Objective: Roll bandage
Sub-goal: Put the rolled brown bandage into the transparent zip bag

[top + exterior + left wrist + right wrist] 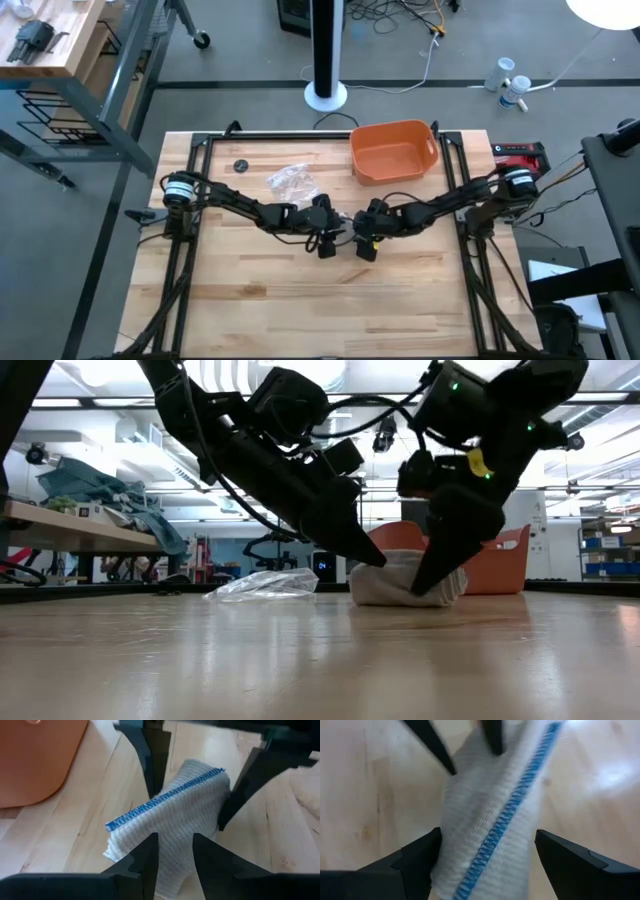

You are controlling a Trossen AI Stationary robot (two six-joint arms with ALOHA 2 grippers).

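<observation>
The bandage (400,585) is an off-white gauze wad with a blue stitched edge (165,800). It lies on the table's middle, between my two grippers. My left gripper (175,852) comes from the table's left and is part open above the wad's left end. My right gripper (487,852) comes from the right and is open. Its two fingers (155,765) stand on either side of the wad's other end. In the high view both grippers (345,240) cover the bandage. My left gripper's two fingers stand apart over the wad's left end (175,842) and slant down from the table's left. The wad rests on the table. My right gripper's open fingers (427,852) stand close against the wad's two sides; I cannot tell whether they touch it.
An orange tub (393,150) stands at the far edge, right of centre. A crumpled clear plastic wrapper (292,180) lies far-left of the grippers, and a small dark disc (241,166) lies beyond it. The near half of the wooden table (330,310) is bare.
</observation>
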